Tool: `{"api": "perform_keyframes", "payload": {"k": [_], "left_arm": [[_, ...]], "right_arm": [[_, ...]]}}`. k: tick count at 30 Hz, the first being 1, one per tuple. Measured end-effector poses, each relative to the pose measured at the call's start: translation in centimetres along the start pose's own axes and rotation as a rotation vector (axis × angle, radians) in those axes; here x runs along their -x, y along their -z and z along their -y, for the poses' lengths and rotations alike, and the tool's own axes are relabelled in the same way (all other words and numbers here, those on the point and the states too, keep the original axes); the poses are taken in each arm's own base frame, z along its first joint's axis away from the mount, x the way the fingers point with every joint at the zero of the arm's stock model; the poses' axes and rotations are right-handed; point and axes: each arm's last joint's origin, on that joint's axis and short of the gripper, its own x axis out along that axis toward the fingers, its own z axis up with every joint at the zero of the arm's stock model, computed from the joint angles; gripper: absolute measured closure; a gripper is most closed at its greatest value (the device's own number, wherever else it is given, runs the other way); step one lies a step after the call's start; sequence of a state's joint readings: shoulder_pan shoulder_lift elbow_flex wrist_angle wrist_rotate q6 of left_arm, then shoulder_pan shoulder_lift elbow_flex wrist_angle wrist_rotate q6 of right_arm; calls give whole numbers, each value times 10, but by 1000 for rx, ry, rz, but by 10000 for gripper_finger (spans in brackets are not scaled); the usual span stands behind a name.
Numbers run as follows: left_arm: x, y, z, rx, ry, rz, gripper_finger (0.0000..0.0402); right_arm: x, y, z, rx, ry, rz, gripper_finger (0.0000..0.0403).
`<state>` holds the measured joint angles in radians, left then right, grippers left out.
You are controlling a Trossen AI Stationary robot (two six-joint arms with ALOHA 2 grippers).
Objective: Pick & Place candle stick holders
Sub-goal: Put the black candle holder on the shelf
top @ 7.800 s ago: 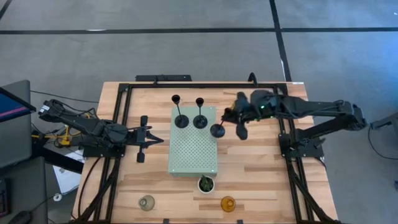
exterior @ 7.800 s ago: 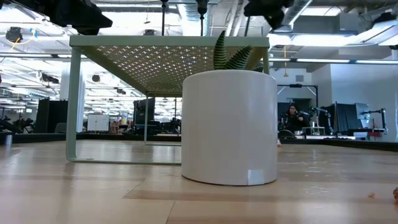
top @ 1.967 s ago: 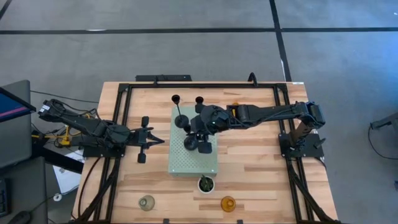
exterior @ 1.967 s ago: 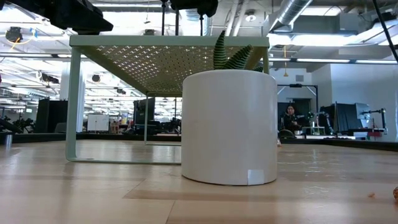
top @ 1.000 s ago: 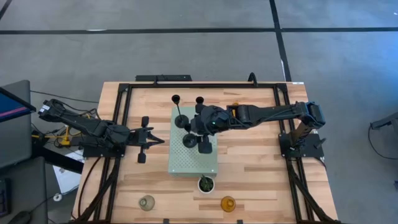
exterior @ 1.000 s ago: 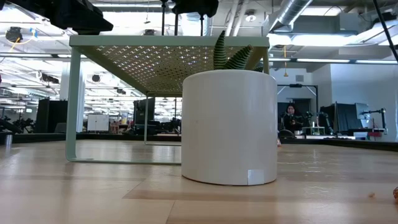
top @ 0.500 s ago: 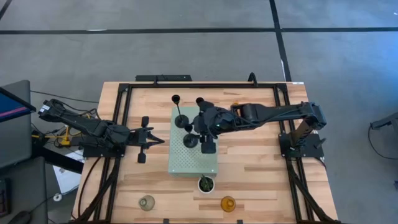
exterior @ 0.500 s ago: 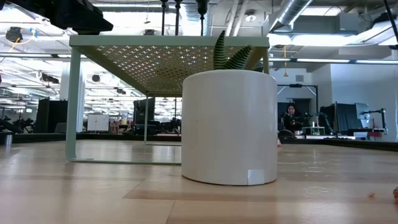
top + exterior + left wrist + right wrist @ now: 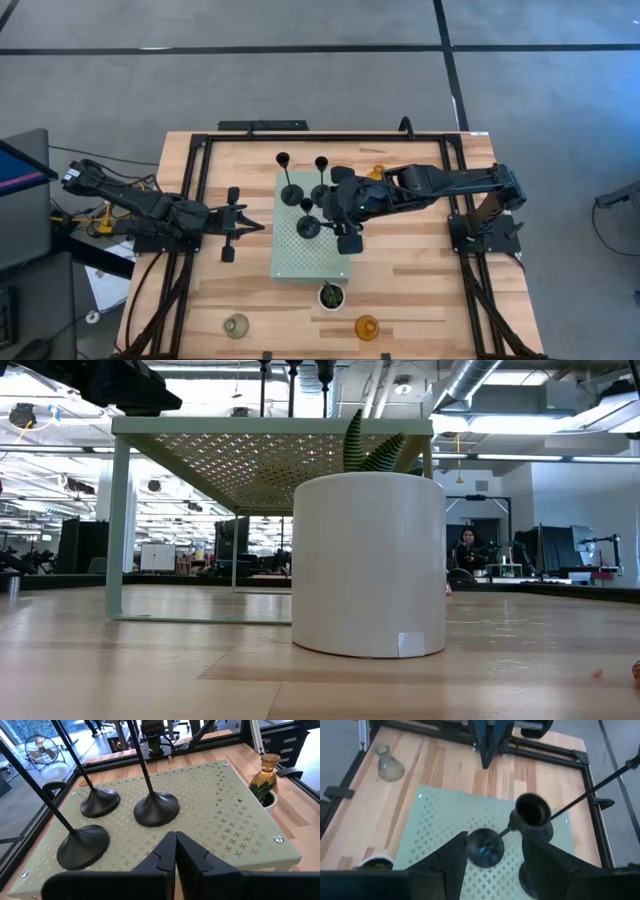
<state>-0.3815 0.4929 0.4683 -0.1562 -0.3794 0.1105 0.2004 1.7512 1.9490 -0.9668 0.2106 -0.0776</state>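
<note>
**Third black holder set on the board; right arm clear of it**

The wooden slatted bench (image 9: 400,260) carries a pale green perforated metal board (image 9: 312,250) standing on legs at its middle. Two dark arms reach in. The left end effector (image 9: 240,222) hovers beside the board's left edge, its fingers pressed together and empty. The right end effector (image 9: 344,222) hangs over the board's right half, its fingers spread with nothing between them; in its wrist view one black holder stands free just ahead of the gap.

Three black candle stick holders with round bases, thin stems and cup tops stand upright on the board: one at the far left (image 9: 290,193), one at the far right (image 9: 321,192) and a nearer one (image 9: 308,227) just beside the right end effector. A squat amber glass holder (image 9: 367,327) and a clear-grey glass holder (image 9: 236,325) sit near the bench's front edge, well apart from the board, with a small green plant in a pot (image 9: 331,295) between them and the board. Another amber glass holder (image 9: 377,173) shows beyond the right arm.

By my reading, the placing of the third black holder is done and the release step is in hand. The next move calls for lifting straight away from the thin stem without brushing it, then travelling to one of the glass holders.
</note>
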Motion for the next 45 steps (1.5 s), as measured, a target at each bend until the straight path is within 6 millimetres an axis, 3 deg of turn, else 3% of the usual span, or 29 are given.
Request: {"api": "perform_keyframes", "payload": {"k": [5,9,16,22,27,33,38,45], "left_arm": [[0,-2,2,55,57,22,392],[-5,-8,6,70,171,85,392],[-23,-7,15,50,195,67,395],[-26,-8,14,50,151,70,394],[-26,-8,14,50,137,74,396],[-33,-7,14,11,69,63,396],[-48,-8,18,15,46,89,396],[-72,-3,24,32,35,85,396]], "right_arm": [[2,9,-1,22,-10,-102,244],[1,14,-2,18,-20,-151,281],[-26,41,-10,32,-21,-251,389],[-48,70,-14,36,34,-256,400],[-42,90,-11,-5,74,-106,402],[-34,122,-14,-53,62,205,402],[-48,151,-14,-92,4,359,402],[-76,162,-9,-121,-81,456,403]]}}
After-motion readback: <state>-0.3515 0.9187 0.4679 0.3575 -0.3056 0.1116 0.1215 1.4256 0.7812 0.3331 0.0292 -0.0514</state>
